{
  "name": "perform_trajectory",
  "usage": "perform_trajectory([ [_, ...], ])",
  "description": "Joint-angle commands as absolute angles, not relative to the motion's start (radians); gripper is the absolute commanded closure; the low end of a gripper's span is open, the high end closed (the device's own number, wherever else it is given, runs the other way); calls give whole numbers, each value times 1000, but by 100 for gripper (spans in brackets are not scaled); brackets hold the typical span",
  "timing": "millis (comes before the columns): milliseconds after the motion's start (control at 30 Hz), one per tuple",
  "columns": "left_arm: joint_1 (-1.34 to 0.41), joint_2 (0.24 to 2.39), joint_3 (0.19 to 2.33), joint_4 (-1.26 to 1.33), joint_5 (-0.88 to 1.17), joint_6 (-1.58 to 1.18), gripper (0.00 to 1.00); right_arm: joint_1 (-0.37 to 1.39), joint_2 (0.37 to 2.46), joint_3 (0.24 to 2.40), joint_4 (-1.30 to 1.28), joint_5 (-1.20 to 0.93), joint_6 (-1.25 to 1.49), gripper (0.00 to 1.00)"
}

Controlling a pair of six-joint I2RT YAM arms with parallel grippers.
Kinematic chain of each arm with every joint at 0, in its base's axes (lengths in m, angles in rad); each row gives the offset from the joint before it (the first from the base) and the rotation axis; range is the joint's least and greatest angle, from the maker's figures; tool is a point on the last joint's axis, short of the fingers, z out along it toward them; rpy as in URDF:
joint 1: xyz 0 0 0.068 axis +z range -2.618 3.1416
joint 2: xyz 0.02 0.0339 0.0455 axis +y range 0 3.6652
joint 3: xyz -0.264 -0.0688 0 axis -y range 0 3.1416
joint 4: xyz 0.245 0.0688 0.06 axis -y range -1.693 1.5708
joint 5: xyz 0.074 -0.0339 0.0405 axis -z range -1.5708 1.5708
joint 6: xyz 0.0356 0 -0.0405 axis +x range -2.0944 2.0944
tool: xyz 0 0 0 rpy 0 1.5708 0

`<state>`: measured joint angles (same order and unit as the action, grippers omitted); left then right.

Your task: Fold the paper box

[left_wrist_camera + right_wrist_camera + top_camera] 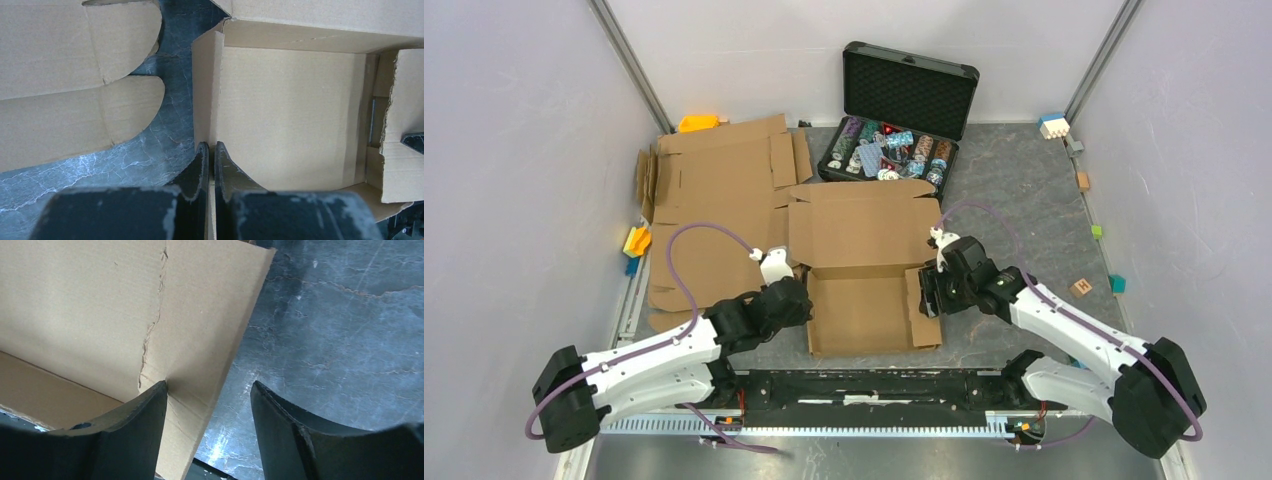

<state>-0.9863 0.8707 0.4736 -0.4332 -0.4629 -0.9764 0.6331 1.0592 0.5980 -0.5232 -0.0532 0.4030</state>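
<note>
Left tool [211, 148] is pinching the upright left side wall of the paper box [864, 312], its two fingers clenched on the thin cardboard edge. Right tool [209, 386] is hanging released at the box's right side flap, fingers spread wide; one finger [135, 415] is touching the creased flap while the other is hovering over bare surface [1024, 200]. The box is sitting at the near middle of this dark, marbled grey surface, between the two arms, its lid flap lying open toward the far side. Just left of it, a flat cardboard sheet [714, 190] is lying unfolded. Behind the box, a black case [911, 95] is standing open with colourful chips inside. Small coloured blocks [1053, 125] are sitting along the surface's edges, and pale walls [524, 150] are enclosing the space.
</note>
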Motion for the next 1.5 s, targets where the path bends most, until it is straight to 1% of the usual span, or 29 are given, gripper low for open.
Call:
perform_trajectory([
  [0,-995,842,474,-329,-499,-1037,94,636,1072,577,-477,-106,415,32],
  [100,-996,835,469,-326,-499,-1037,94,637,1086,578,-468,-101,422,32],
  [233,-996,828,458,-316,-497,-1038,94,638,1111,576,-485,-28,414,37],
  [433,-996,825,451,-304,-493,-1039,94,654,1156,587,-518,77,411,42],
  [600,-1001,836,451,-284,-478,-1040,93,679,1182,624,-554,170,415,43],
  [733,-1012,836,437,-245,-471,-1048,93,701,1217,656,-581,243,417,46],
  [933,-1023,840,432,-236,-476,-1051,93,728,1252,687,-608,335,424,72],
  [1033,-1026,843,429,-219,-478,-1047,92,746,1280,700,-619,385,427,83],
  [1233,-1029,887,459,-247,-482,-1024,90,757,1329,710,-628,495,455,90],
  [1300,-1031,913,480,-273,-481,-1010,86,758,1337,706,-623,517,461,91],
  [1333,-1031,928,495,-296,-481,-1002,81,758,1342,706,-620,523,464,91],
  [1367,-1031,940,509,-316,-479,-993,74,757,1346,706,-615,524,466,89],
  [1400,-1031,952,526,-337,-476,-978,64,759,1347,706,-611,522,466,81],
  [1467,-1031,967,556,-395,-483,-968,43,758,1340,701,-594,506,466,71],
])
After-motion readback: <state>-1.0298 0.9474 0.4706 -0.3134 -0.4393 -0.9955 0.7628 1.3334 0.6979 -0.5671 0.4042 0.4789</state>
